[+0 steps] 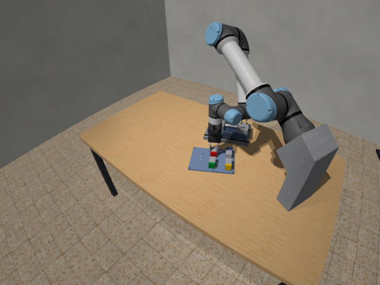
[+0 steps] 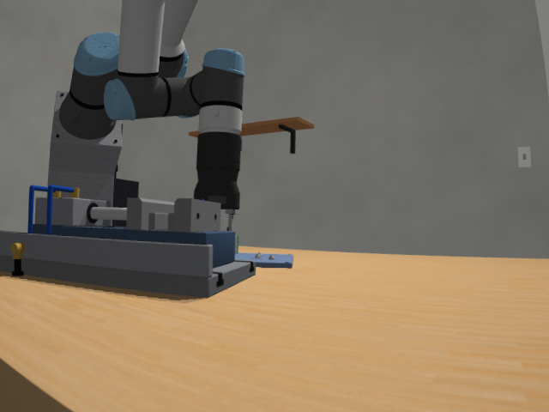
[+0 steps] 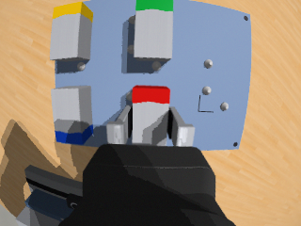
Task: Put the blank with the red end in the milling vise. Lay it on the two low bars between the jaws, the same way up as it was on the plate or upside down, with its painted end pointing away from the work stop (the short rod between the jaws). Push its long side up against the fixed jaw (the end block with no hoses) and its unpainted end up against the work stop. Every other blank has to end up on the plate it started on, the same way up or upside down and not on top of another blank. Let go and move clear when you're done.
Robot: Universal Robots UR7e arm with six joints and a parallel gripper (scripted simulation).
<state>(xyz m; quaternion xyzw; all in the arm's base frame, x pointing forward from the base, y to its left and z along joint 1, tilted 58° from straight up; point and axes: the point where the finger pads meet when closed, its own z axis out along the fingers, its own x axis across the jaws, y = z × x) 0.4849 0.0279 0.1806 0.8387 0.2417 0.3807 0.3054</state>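
The red-ended blank (image 1: pixel 213 154) (image 3: pixel 150 94) lies on the blue plate (image 1: pixel 196 166) (image 3: pixel 230 42) (image 2: pixel 277 262). My gripper (image 1: pixel 214 150) (image 3: pixel 150 116) points down and is shut on this blank, one finger against each long side. Its red end sticks out past the fingers, towards the green-ended blank (image 1: pixel 212 164) (image 3: pixel 153 38). In the exterior view the vise hides the blank. The milling vise (image 1: pixel 231 133) (image 2: pixel 221 248) stands behind the plate. Its fixed jaw (image 2: pixel 190 217) is the end block without hoses. I cannot make out the work stop.
A yellow-ended blank (image 1: pixel 228 166) (image 3: pixel 71 40) and a blue-ended blank (image 1: pixel 228 153) (image 3: pixel 71 105) lie in the other row on the plate. Small pegs (image 3: pixel 207 90) stand on the plate's other side. Blue hoses (image 2: pixel 49 208) rise at the vise's far end from the fixed jaw.
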